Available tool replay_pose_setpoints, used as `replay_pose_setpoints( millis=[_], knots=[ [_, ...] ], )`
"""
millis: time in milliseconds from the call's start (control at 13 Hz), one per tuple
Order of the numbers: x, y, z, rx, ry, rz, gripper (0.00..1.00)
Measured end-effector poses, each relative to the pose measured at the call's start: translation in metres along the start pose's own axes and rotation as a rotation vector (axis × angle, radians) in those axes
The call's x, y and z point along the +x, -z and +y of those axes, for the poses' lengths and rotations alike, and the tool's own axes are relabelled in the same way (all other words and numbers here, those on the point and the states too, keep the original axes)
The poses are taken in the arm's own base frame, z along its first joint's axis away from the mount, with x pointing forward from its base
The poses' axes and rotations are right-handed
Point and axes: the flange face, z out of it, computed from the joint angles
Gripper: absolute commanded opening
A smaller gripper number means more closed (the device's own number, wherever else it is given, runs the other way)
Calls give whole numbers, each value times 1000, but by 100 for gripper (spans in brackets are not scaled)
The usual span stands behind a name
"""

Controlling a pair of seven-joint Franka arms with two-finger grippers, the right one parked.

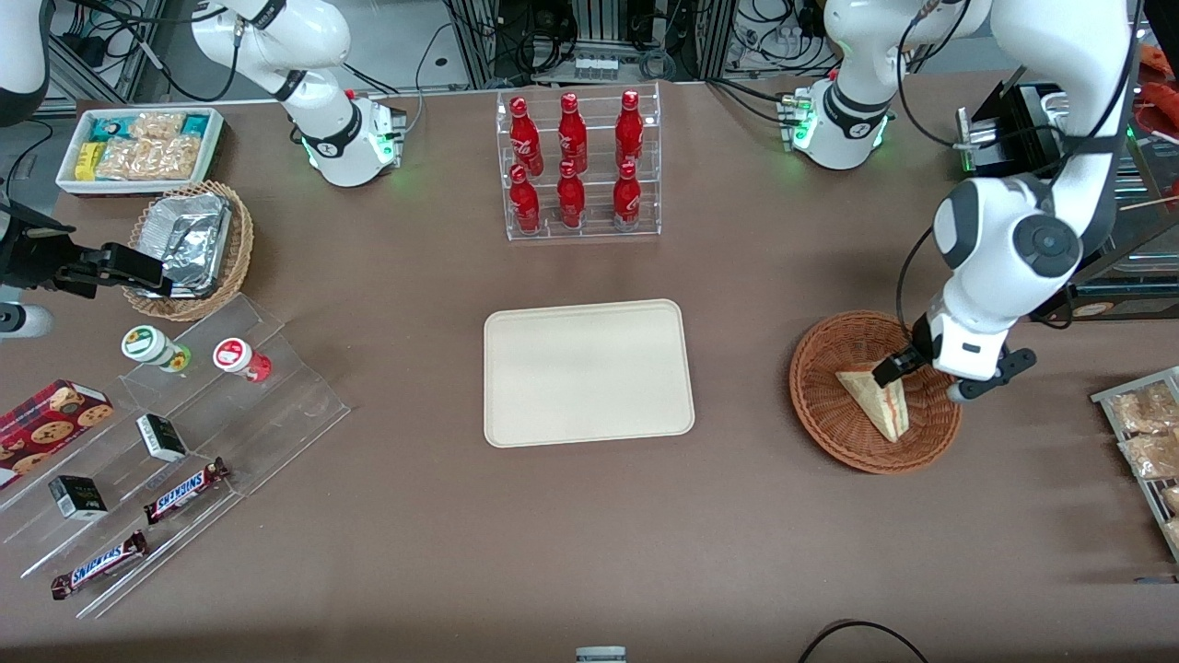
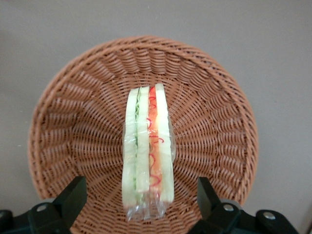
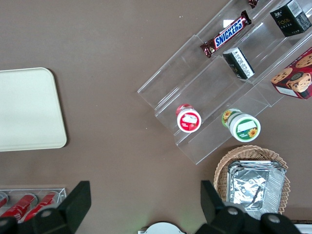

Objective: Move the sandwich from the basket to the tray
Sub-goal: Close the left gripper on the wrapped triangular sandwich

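Observation:
The sandwich (image 1: 880, 401) is a wrapped triangular wedge lying in the reddish-brown wicker basket (image 1: 822, 398) toward the working arm's end of the table. In the left wrist view the sandwich (image 2: 147, 151) stands on edge, showing pale green and red-orange layers, in the middle of the basket (image 2: 78, 126). My left gripper (image 1: 924, 373) hangs above the basket, over the sandwich, open, with a clear gap between its dark fingers; nothing is held. The gripper (image 2: 141, 200) is still well above the wedge. The cream tray (image 1: 588, 372) lies bare at the table's middle.
A clear rack of red bottles (image 1: 577, 164) stands farther from the front camera than the tray. Bagged snacks on a rack (image 1: 1142, 433) lie beside the basket at the table's edge. Toward the parked arm's end are acrylic steps with candy bars (image 1: 184, 488), a foil-lined basket (image 1: 189, 244) and a white snack bin (image 1: 138, 147).

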Motion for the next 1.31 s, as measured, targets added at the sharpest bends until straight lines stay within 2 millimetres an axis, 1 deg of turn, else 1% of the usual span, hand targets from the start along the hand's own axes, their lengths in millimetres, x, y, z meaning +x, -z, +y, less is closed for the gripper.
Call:
replay_pose_setpoints(
  millis=[231,846,923,1000,1077,1231,1308],
  knots=[
    [-5,-24,8,-4,21,-13,100],
    [-11,-50,7,17,22,-54,99],
    [-11,-52,7,19,22,-57,98],
    [-11,-53,6,21,23,-59,90],
    [-10,-54,6,21,23,-60,72],
    [-10,-54,5,22,24,-60,27],
    [-10,-54,5,23,24,-60,8]
  ],
)
